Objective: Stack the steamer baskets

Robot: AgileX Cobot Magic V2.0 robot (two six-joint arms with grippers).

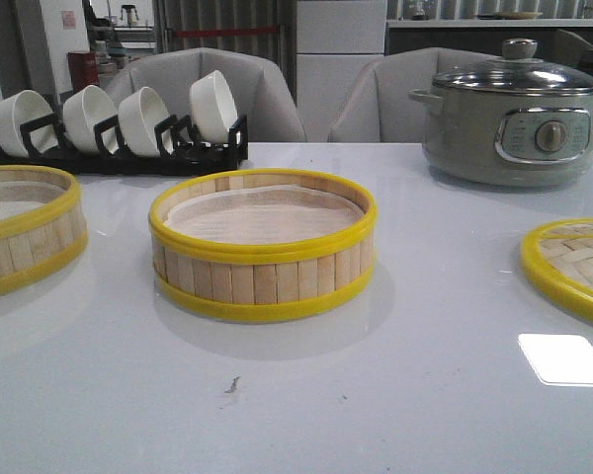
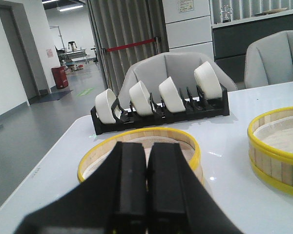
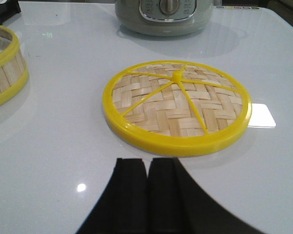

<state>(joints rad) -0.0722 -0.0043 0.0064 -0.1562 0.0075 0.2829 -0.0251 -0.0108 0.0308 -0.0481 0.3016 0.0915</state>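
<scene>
Two steamer baskets stand apart on the white table. One steamer basket (image 1: pixel 263 247) is in the middle; it also shows in the left wrist view (image 2: pixel 278 146) and the right wrist view (image 3: pixel 2 66). The other steamer basket (image 1: pixel 25 227) is at the left edge, cut off by the frame. In the left wrist view this basket (image 2: pixel 185 141) lies just beyond my left gripper (image 2: pixel 146 148), which is shut and empty. My right gripper (image 3: pixel 147 163) is shut and empty, just short of the woven lid (image 3: pixel 176 105). Neither gripper shows in the front view.
A flat woven bamboo lid (image 1: pixel 578 265) with a yellow rim lies at the right. A grey-green electric pot (image 1: pixel 514 118) with a glass lid stands at the back right. A black rack of white bowls (image 1: pixel 119 128) stands at the back left. Grey chairs stand behind the table.
</scene>
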